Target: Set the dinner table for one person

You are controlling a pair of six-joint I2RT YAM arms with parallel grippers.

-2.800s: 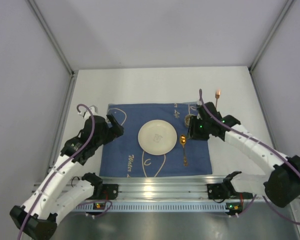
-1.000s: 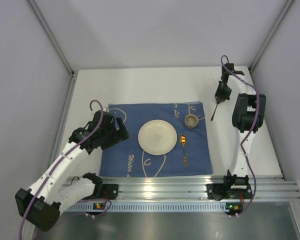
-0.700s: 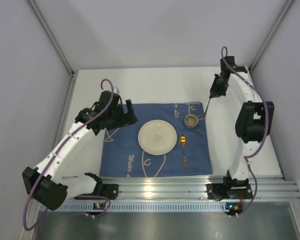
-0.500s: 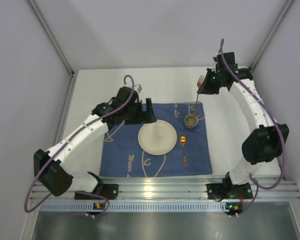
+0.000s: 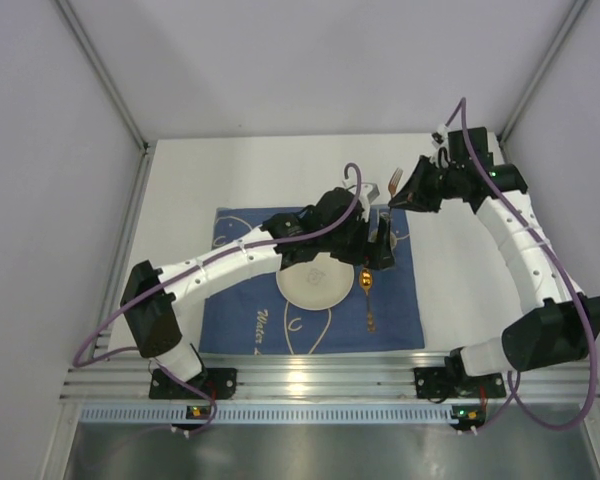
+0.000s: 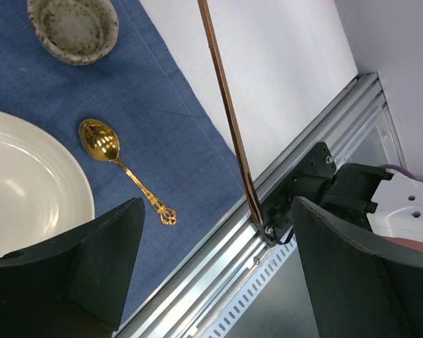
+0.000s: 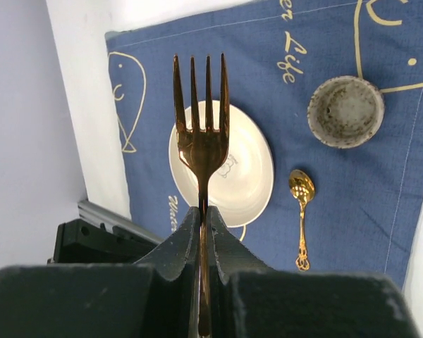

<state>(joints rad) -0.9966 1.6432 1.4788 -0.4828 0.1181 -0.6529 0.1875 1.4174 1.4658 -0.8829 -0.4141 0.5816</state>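
Note:
My right gripper is shut on the handle of a gold fork, which it holds in the air above the far right corner of the blue cloth. My left gripper is open. The fork's thin handle ends between its wide-apart fingers without touching them. On the cloth lie a cream plate, a gold spoon and a small speckled cup. The left arm hides the cup in the top view. The cloth lies on the white dinner table.
A ribbed aluminium rail runs along the table's near edge, carrying both arm bases. Grey walls close in the left, far and right sides. The left arm stretches diagonally over the cloth and part of the plate.
The left arm swept right across the cloth and over the plate to the fork's handle. The right arm lifted the fork from the table's right side and brought it left, tines raised.

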